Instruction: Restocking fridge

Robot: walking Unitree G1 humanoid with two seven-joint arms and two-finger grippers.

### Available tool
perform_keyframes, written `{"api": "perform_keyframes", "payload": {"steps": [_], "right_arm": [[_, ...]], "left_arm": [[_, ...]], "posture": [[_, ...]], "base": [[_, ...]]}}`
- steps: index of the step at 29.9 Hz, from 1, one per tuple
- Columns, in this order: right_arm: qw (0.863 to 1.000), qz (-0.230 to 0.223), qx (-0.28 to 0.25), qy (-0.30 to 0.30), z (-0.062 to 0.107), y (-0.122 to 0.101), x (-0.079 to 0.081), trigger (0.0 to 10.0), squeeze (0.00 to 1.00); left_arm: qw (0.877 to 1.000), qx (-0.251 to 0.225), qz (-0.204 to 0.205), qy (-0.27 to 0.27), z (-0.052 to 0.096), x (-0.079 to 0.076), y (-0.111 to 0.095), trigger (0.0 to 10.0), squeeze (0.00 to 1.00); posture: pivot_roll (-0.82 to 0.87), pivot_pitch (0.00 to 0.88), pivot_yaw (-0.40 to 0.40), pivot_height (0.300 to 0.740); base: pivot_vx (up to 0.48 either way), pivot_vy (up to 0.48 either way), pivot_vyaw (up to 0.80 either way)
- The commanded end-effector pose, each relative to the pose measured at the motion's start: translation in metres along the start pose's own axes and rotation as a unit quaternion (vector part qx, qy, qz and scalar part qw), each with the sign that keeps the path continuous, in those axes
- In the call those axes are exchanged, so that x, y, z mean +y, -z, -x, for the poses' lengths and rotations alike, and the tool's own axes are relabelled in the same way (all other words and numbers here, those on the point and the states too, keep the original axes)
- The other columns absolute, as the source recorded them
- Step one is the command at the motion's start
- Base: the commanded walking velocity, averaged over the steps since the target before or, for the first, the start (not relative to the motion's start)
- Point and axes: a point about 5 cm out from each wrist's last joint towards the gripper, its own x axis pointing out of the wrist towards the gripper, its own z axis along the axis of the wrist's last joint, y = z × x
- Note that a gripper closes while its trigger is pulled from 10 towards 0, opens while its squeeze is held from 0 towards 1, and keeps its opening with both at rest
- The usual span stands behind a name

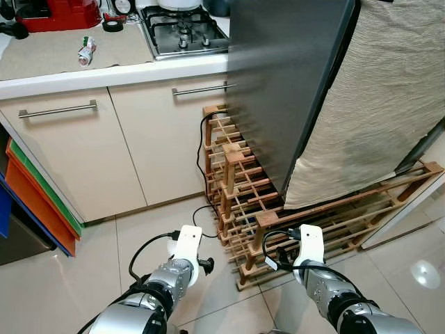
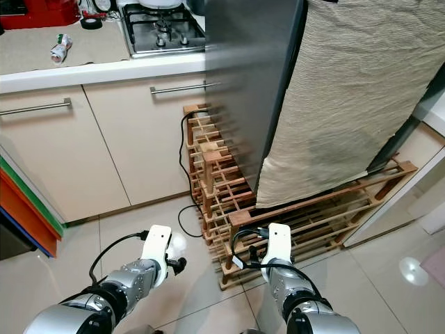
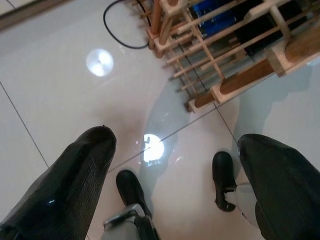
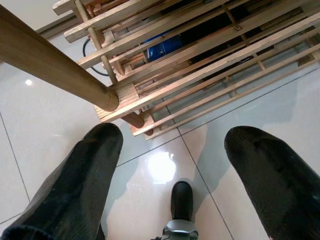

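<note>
The tall dark grey fridge (image 1: 292,90) stands shut ahead of me on the right, with a beige striped cloth (image 1: 375,104) hanging over its right part. My left arm (image 1: 167,278) and right arm (image 1: 327,285) hang low over the tiled floor in front of it. In the left wrist view, my left gripper (image 3: 175,140) is open above bare tiles and holds nothing. My right gripper (image 4: 174,134) is likewise open and empty, just off the corner of the wooden rack (image 4: 150,75).
A low wooden lattice rack (image 1: 243,188) sits at the fridge's foot, with a black cable (image 1: 201,167) running beside it. Cream cabinets (image 1: 69,160) under a worktop (image 1: 69,56) with a gas hob (image 1: 184,31) fill the left. Coloured crates (image 1: 35,202) stand at far left.
</note>
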Motion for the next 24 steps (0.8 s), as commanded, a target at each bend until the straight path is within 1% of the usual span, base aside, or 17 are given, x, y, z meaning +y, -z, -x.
{"api": "perform_keyframes", "payload": {"steps": [1, 6, 10, 18, 24], "right_arm": [[1.000, 0.003, -0.004, -0.001, -0.0005, -0.0047, 0.0010, 10.0, 0.00], [1.000, 0.007, -0.008, -0.004, -0.0010, -0.0097, 0.0012, 10.0, 0.00], [1.000, 0.010, -0.010, -0.003, -0.0010, -0.0118, 0.0000, 10.0, 0.00], [1.000, 0.018, -0.007, -0.006, -0.0010, -0.0107, 0.0006, 10.0, 0.00], [1.000, 0.016, -0.004, -0.003, -0.0008, -0.0081, 0.0006, 10.0, 0.00]], "left_arm": [[1.000, -0.003, -0.004, -0.003, 0.0001, 0.0009, -0.0048, 10.0, 0.00], [1.000, -0.002, -0.006, -0.008, 0.0003, 0.0031, -0.0058, 10.0, 0.00], [1.000, -0.003, -0.007, -0.005, 0.0002, 0.0015, -0.0061, 10.0, 0.00], [1.000, -0.004, -0.008, -0.005, 0.0001, 0.0011, -0.0063, 10.0, 0.00], [1.000, -0.005, -0.012, -0.007, 0.0004, 0.0039, -0.0069, 10.0, 0.00]], "posture": [[-0.06, 0.000, -0.015, 0.732], [-0.06, 0.000, -0.021, 0.732], [-0.06, 0.000, -0.027, 0.732], [-0.05, 0.000, -0.033, 0.732], [-0.04, 0.000, -0.027, 0.732]], "base": [[0.000, 0.000, 0.00], [0.000, 0.000, 0.00], [0.000, 0.000, 0.00], [0.000, 0.000, 0.00], [0.000, 0.000, 0.00]]}}
